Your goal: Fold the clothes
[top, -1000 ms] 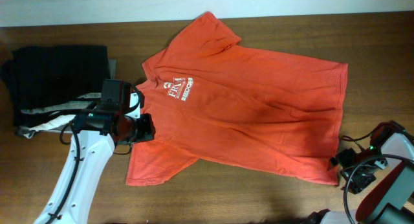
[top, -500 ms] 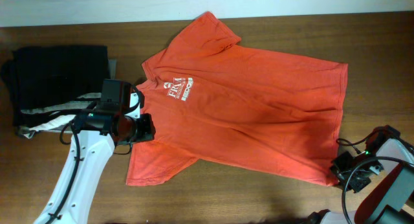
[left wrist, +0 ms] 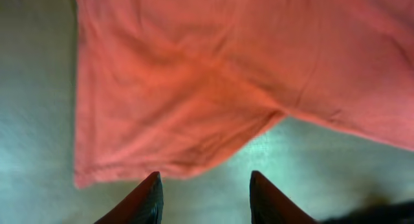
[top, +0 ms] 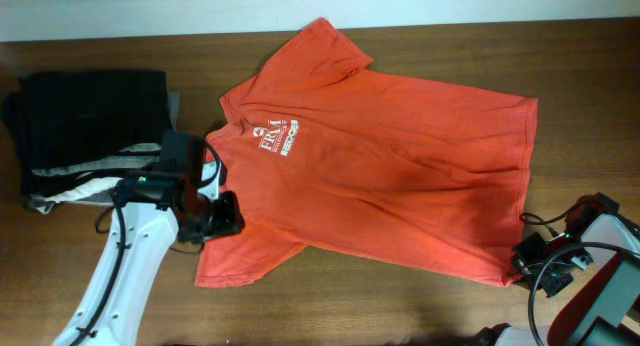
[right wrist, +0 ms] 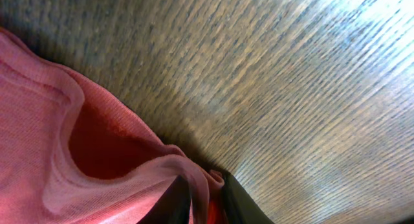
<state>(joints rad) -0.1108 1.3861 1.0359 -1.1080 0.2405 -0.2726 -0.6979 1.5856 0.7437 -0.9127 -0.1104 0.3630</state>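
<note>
Clearly the grasping step: the orange-red T-shirt (top: 390, 176) lies flat on the worktop (top: 450, 46), right fingers (top: 524, 256) pinched on its hem corner, left fingers (top: 228, 214) apart over the sleeve. Next, the left must grip too.

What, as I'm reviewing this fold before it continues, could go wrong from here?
The right end effector pinches only a hem corner of the T-shirt; that thin hold may slip when lifted. The left end effector is open well above the sleeve, so closing there might miss cloth.
</note>
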